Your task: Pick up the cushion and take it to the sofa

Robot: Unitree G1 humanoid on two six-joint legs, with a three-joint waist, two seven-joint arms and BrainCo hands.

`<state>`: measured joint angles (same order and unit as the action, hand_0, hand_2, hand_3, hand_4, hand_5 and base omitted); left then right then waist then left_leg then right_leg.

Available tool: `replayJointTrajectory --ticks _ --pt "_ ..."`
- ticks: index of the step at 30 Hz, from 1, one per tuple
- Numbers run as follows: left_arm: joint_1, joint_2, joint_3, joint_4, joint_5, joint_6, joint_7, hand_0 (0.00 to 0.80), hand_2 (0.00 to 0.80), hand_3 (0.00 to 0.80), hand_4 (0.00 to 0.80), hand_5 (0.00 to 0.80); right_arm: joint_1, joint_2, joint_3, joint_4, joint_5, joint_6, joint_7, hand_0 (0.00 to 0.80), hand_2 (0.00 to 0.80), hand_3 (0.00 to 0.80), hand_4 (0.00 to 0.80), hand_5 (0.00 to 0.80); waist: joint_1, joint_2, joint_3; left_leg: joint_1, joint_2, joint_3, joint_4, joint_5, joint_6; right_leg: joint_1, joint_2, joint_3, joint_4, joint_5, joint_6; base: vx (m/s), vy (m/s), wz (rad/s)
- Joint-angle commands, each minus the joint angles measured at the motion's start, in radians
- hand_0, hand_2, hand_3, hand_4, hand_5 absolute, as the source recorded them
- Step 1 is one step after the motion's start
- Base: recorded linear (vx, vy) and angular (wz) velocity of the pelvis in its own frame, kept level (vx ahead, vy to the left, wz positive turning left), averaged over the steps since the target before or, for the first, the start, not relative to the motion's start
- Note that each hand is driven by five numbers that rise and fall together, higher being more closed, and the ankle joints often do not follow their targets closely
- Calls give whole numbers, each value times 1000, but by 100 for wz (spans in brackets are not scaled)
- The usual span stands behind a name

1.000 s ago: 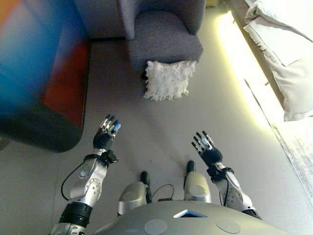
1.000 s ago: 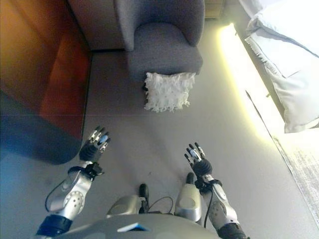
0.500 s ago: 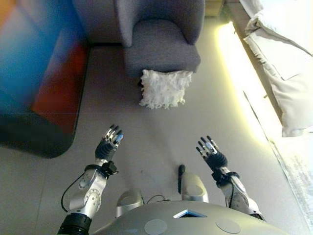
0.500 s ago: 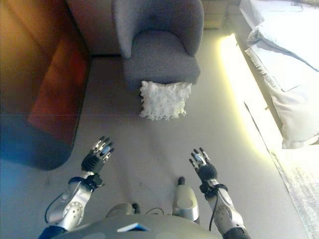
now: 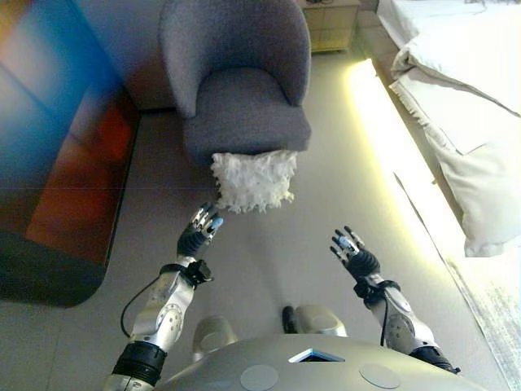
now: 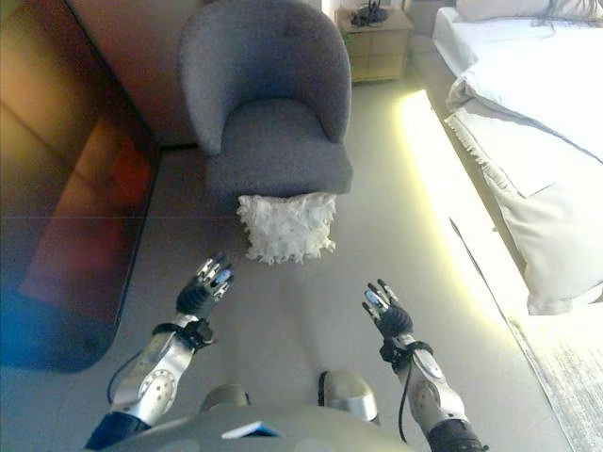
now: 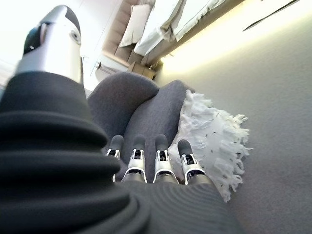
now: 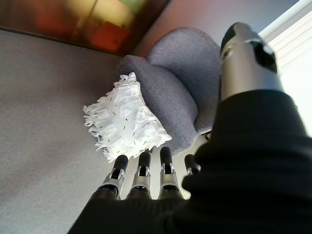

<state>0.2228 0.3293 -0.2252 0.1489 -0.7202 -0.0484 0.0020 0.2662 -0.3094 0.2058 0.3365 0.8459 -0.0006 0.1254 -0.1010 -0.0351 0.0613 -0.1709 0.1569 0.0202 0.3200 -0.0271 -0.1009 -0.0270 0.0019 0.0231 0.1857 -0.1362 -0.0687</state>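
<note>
Grey floor slides closer, cushion [image 5: 253,180] now mid-frame against the armchair [image 5: 240,98], both hands [image 5: 200,231] [image 5: 352,254] spread-fingered, nearly reaching.

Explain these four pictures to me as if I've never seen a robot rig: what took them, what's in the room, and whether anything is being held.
A humanoid robot took them. Two come from cameras on its head, looking down; two from cameras on its wrists, looking along the fingers. A fluffy white fringed cushion stands on the grey floor, leaning against a grey upholstered armchair. A bed with white bedding lies to the right. The left robot hand and right robot hand reach forward with fingers straight. Neither touches the cushion, so nothing is held.
</note>
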Motion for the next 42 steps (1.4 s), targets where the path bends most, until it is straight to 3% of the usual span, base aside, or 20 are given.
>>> replayJointTrajectory --ticks 1,4,7,12,14,17,19,22,24,26,29,30,32,34,36,42 --pt "29 32 13 -87 47 -37 17 0 0 0 0 0 -12 2 -12 -54 32 -36 38 0 0 0 0 0 65 18 39 -83 -20 -62 -337 201 12 82 28 76 -55 23 119 436 48 -23" --pt "64 32 22 -95 58 -58 2 0 0 0 0 0 2 0 -19 -45 34 -29 65 0 0 0 0 0 98 28 47 -135 -32 -66 -403 219 4 150 36 104 -59 -32 116 430 58 -39" --pt "83 26 28 -88 64 -75 -14 0 0 0 0 0 12 15 -22 -36 19 -44 77 0 0 0 0 0 112 50 49 -165 -28 -26 -399 232 0 187 33 91 -35 -93 113 388 127 -58" --pt "80 44 35 -66 96 -93 12 0 0 0 0 0 8 31 -2 -55 21 -47 51 0 0 0 0 0 125 46 43 -120 -54 7 -338 164 32 213 -30 48 38 -125 152 381 193 -72" --pt "47 68 33 -10 141 -98 20 0 0 0 0 0 -6 41 -6 -44 72 -26 28 0 0 0 0 0 124 31 26 -123 -82 22 -240 145 54 211 -71 29 88 -56 192 368 210 -78" --pt "4 82 41 22 106 -86 -26 0 0 0 0 0 -33 61 4 -15 74 -23 34 0 0 0 0 0 144 12 -1 -108 -116 43 -195 94 96 197 -152 -44 211 61 240 304 228 -16" --pt "2 81 36 29 96 -85 -61 0 0 0 0 0 -52 93 9 21 56 -63 30 0 0 0 0 0 160 21 -13 -82 -134 70 -189 58 127 157 -209 -98 376 163 245 304 304 -16" --pt "-22 89 31 43 116 -73 -41 0 0 0 0 0 -46 113 24 -4 57 -86 -3 0 0 0 0 0 148 40 -14 -30 -149 98 -186 19 152 28 -248 -116 533 214 220 217 266 -22" --pt "-36 95 34 42 109 -74 -39 0 0 0 0 0 -36 116 32 -11 50 -98 -8 0 0 0 0 0 136 41 -5 3 -164 109 -192 12 154 -20 -266 -147 499 184 199 181 153 -2" --pt "-37 96 35 33 104 -80 -34 0 0 0 0 0 -28 114 30 -13 49 -102 -4 0 0 0 0 0 129 41 5 34 -172 109 -199 8 146 -34 -273 -192 374 162 190 188 33 -2" --pt "-30 91 34 24 102 -86 -10 0 0 0 0 0 -25 94 17 -19 65 -94 11 0 0 0 0 0 114 25 20 92 -174 114 -206 -14 125 -74 -293 -244 141 205 200 176 -78 -1" --pt "-27 92 34 20 99 -88 -9 0 0 0 0 0 -26 86 13 -25 74 -93 19 0 0 0 0 0 106 16 28 105 -173 116 -206 -26 117 -85 -303 -242 70 232 211 206 -150 -5" --pt "-31 96 27 16 94 -100 -17 0 0 0 0 0 -45 71 8 -30 93 -96 25 0 0 0 0 0 88 -9 40 123 -182 99 -198 -66 103 -117 -327 -194 -79 323 249 218 -148 3" --pt "-27 99 26 8 87 -110 -30 0 0 0 0 0 -81 64 4 -22 106 -89 13 0 0 0 0 0 79 -23 47 138 -199 40 -180 -115 105 -156 -339 -117 -179 389 277 283 -120 7" --pt "-9 96 38 7 83 -106 -35 0 0 0 0 0 -102 65 -3 -11 99 -70 -7 0 0 0 0 0 75 -26 49 155 -200 8 -151 -160 110 -165 -342 -67 -230 419 291 316 -100 29" --pt "54 86 90 38 112 -89 -92 0 0 0 0 0 -61 78 -28 -14 84 -45 7 0 0 0 0 0 68 -45 39 176 -182 -21 -69 -245 109 -170 -370 -9 -241 448 310 361 -153 46"
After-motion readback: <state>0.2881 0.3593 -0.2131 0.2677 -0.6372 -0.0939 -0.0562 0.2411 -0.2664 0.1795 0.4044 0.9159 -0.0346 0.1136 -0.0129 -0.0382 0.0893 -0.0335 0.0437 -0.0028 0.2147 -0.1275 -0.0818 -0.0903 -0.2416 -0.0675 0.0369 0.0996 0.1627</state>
